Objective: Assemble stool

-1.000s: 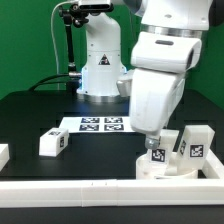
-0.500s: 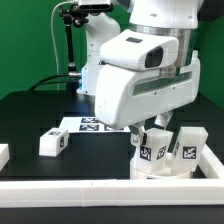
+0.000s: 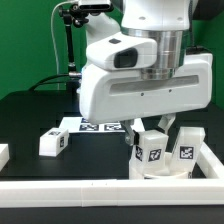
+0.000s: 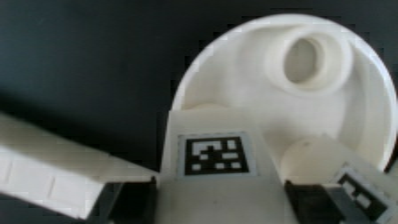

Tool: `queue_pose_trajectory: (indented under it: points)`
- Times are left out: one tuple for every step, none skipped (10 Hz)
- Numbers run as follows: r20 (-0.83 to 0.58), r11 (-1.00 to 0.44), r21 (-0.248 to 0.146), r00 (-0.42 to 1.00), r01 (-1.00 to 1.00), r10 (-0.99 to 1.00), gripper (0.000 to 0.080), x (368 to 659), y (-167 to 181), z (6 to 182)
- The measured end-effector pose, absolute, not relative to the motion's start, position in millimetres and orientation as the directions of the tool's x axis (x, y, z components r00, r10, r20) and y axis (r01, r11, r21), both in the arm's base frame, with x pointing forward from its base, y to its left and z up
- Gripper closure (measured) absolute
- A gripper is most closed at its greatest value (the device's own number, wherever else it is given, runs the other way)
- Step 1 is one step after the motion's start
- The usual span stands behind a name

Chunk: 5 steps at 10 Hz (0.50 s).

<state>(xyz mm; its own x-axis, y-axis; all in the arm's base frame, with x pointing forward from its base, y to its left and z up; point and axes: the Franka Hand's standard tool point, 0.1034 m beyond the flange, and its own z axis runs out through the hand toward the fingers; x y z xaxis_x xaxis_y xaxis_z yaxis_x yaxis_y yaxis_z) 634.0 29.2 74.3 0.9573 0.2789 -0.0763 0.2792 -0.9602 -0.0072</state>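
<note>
The stool's round white seat [image 3: 165,170] lies at the front of the exterior view's right, against the white rail. In the wrist view the seat [image 4: 267,80] shows a round hole. My gripper [image 3: 150,130] is shut on a white block leg [image 3: 151,150] that stands upright on the seat with its tag facing out. The wrist view has this leg [image 4: 217,160] between my dark fingers [image 4: 125,198]. A second leg [image 3: 188,148] stands on the seat beside it. A third leg [image 3: 52,143] lies loose on the black table at the exterior view's left.
The marker board [image 3: 100,126] lies flat behind the seat, partly hidden by my arm. A long white rail [image 3: 70,192] runs along the table's front edge and shows in the wrist view as the rail [image 4: 54,170]. A small white piece [image 3: 3,154] sits at the far left.
My wrist has turned over the seat, so the arm's bulk now spreads across toward the exterior view's left. The held leg has shifted slightly left on the seat. The gripper stays shut.
</note>
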Motion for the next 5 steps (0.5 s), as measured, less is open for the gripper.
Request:
queue_pose_trajectory:
  points:
    - [-0.074,-0.979,-0.005,0.976,0.203,0.203,0.0459,634.3,30.3,74.4]
    - [-0.073,-0.989,-0.002,0.986,0.147,0.147,0.0459,634.7,31.0,74.7]
    - [-0.072,-0.999,0.005,0.997,0.032,0.032,0.0459,634.9,33.0,75.0]
    - [-0.072,-0.999,0.010,0.997,-0.041,-0.041,0.0459,634.9,33.2,74.9]
    - [-0.071,-0.992,0.016,0.990,-0.124,-0.125,0.0459,634.9,33.4,74.9]
